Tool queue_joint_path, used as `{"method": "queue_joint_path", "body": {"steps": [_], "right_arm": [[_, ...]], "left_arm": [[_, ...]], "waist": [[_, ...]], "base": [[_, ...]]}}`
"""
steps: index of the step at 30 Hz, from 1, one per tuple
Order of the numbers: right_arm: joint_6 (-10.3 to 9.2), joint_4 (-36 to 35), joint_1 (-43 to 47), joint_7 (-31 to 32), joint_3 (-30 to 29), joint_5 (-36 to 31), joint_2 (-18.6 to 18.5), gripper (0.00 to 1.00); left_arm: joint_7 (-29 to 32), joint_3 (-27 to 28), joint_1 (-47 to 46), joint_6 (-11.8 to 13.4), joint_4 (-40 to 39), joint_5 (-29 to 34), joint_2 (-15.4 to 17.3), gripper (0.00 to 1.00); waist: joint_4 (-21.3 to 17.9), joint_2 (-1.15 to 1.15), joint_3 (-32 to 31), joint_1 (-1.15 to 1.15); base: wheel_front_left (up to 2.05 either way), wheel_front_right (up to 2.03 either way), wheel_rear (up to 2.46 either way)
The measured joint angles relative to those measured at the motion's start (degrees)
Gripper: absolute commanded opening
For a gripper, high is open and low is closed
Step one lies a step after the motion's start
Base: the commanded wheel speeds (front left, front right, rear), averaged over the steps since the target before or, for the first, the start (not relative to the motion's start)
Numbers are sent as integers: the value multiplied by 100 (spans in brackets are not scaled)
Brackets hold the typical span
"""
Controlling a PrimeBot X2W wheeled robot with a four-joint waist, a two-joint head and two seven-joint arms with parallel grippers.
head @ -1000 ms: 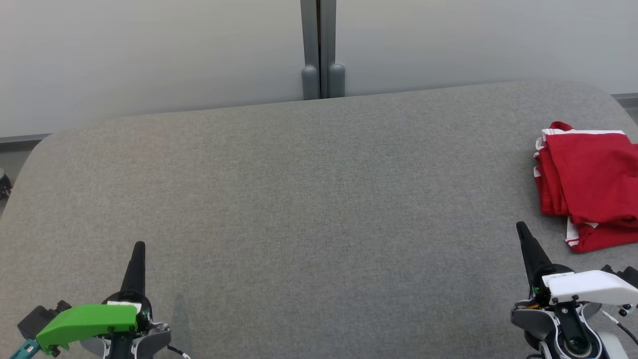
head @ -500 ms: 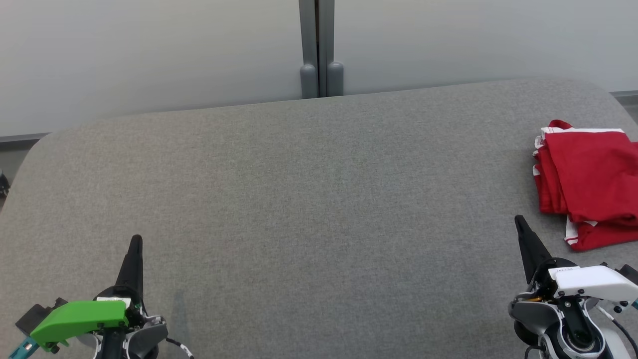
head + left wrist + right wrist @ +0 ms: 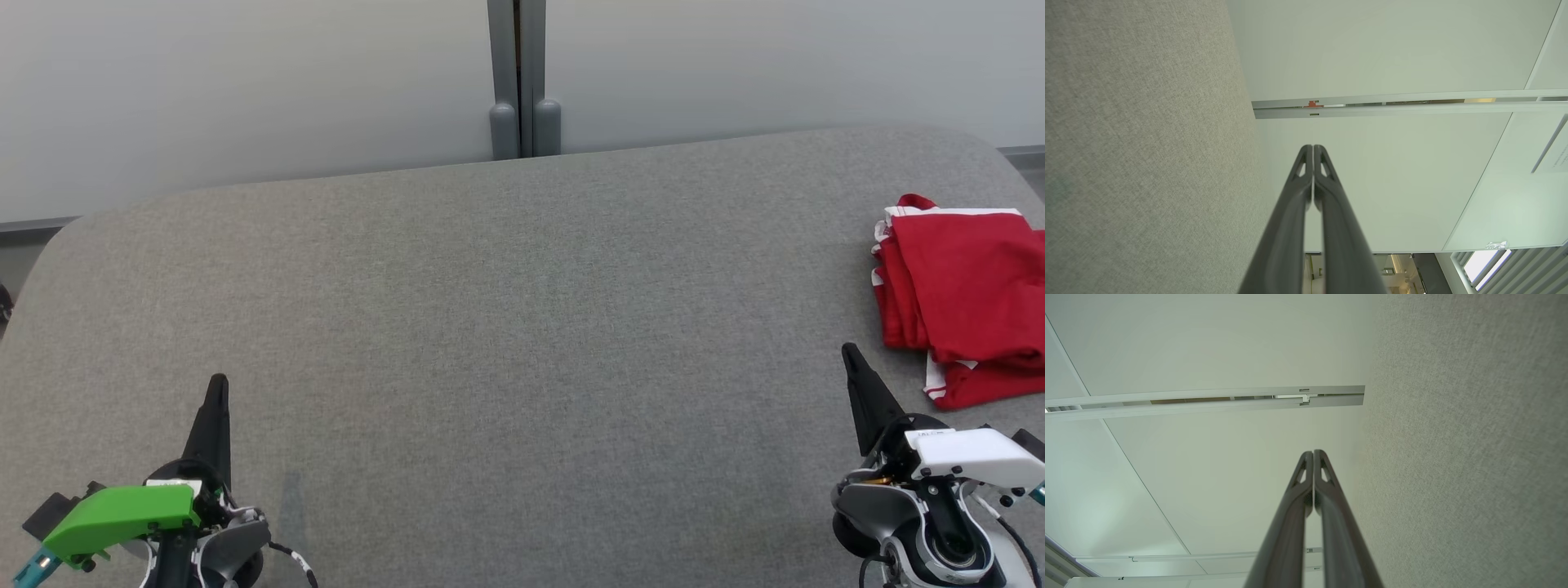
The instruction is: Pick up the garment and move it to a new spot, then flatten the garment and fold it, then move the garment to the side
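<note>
The garment [image 3: 967,302], red with white trim, lies folded in a loose stack on the grey table [image 3: 506,327]. It sits just ahead of the right claw [image 3: 848,351] and off to its right, near but not touching, with its outer part cut off by the edge of the head view. A white-edged corner of it pokes out toward the claw's wrist.

The right claw rests low at the near right of the table, its white housing [image 3: 971,456] behind it and its dark fingers pointing forward toward the far wall [image 3: 245,98], leaning slightly left. In the right wrist view the right claw [image 3: 1313,452] has its two fingers pressed together, tips touching, with nothing between them. The table [image 3: 1474,437] runs down the right side of that view, so the wrist is rolled onto its side.

The left claw [image 3: 217,382] is well apart from the garment, across the bare table at the near left, with a green housing [image 3: 118,516] behind it and its fingers also pointing forward. In the left wrist view the left claw [image 3: 1313,148] is likewise pressed together on nothing, and the table [image 3: 1139,143] runs down the left side, so this wrist is rolled the opposite way.

A grey post [image 3: 518,82] splits the wall ahead, between the two claws.
</note>
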Motion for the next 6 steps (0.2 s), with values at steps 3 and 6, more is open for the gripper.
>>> {"method": "queue_joint_path", "body": {"steps": [3, 6], "right_arm": [[0, 0, 0, 0, 0, 0, 0, 0], [0, 0, 0, 0, 0, 0, 0, 0]], "left_arm": [[0, 1, 0, 0, 0, 0, 0, 0], [0, 2, 0, 0, 0, 0, 0, 0]], "waist": [[0, 0, 0, 0], [0, 0, 0, 0]], "base": [[0, 0, 0], [0, 0, 0]]}}
